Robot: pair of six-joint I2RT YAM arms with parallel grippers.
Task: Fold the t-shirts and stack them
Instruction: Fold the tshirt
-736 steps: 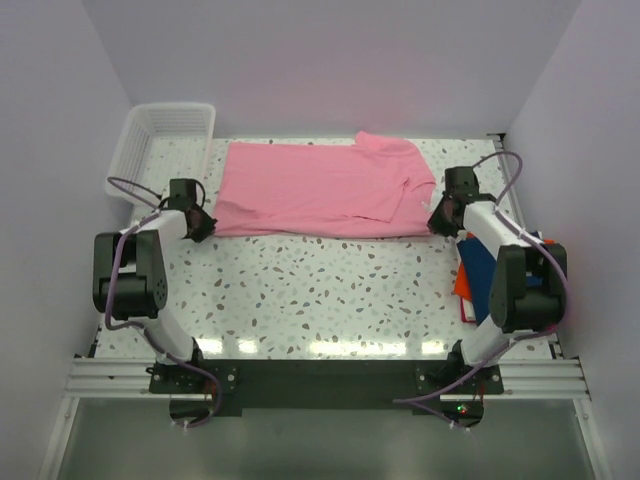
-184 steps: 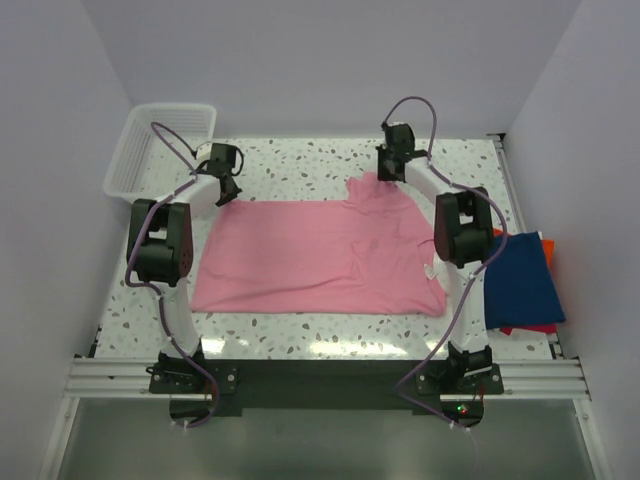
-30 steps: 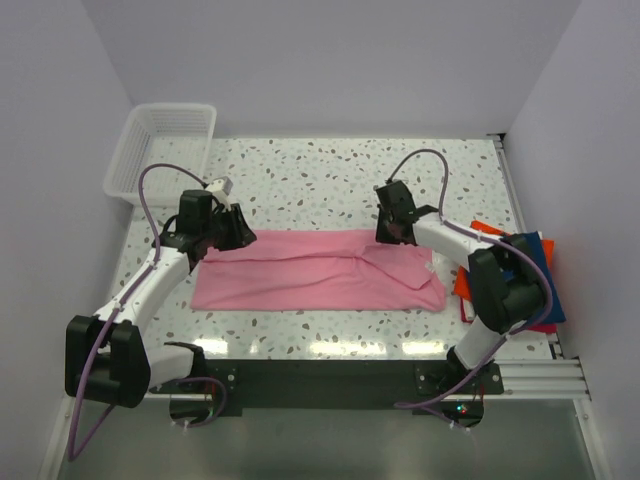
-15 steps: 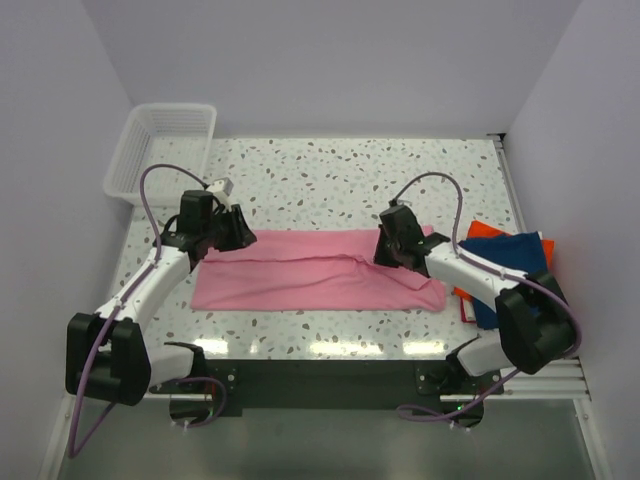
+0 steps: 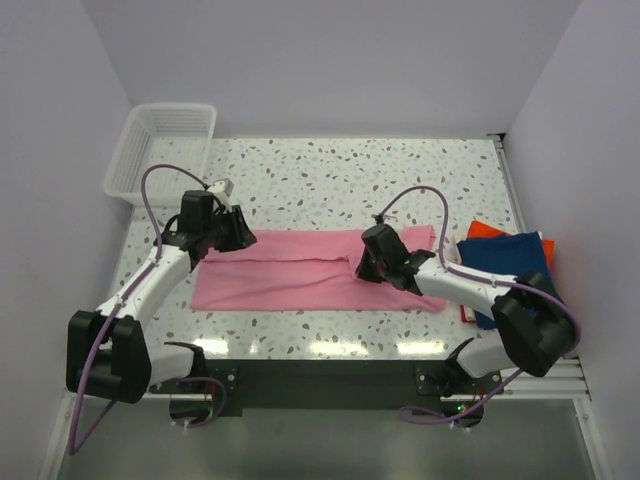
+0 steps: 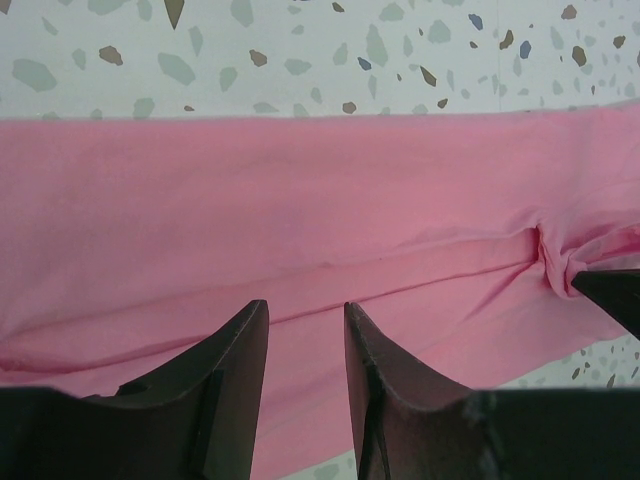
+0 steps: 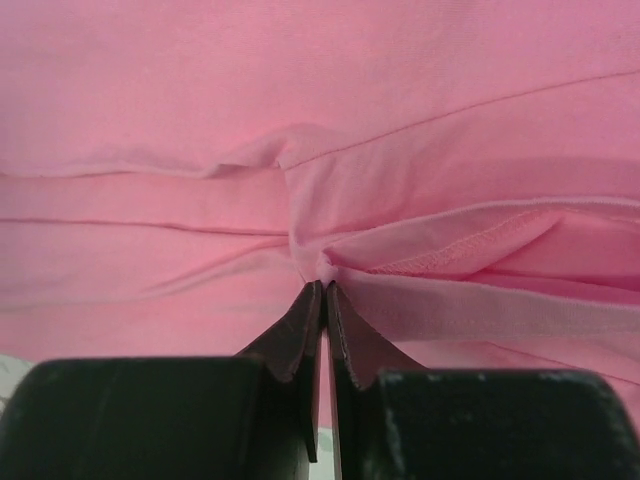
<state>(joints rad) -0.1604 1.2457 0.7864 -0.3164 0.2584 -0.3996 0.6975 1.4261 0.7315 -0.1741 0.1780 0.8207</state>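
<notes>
The light pink t-shirt (image 5: 285, 275) lies folded into a long strip across the near middle of the table. My right gripper (image 5: 361, 267) sits on the strip's right half, shut on a bunched fold of the pink cloth (image 7: 322, 268) at its tips (image 7: 322, 287). My left gripper (image 5: 238, 236) hovers at the strip's far left corner, open, with the pink cloth (image 6: 300, 200) lying flat below its fingers (image 6: 250, 330) and nothing between them. A folded navy blue t-shirt (image 5: 512, 250) rests on an orange-red one (image 5: 483, 229) at the right edge, partly behind my right arm.
A white mesh basket (image 5: 165, 140) stands at the far left corner. Speckled tabletop (image 5: 350, 175) stretches behind the pink strip. My right gripper's black tip (image 6: 612, 296) shows at the right edge of the left wrist view.
My right gripper has moved left and nearer along the pink strip, dragging the pinched fold of cloth with it. The left arm has risen and moved right.
</notes>
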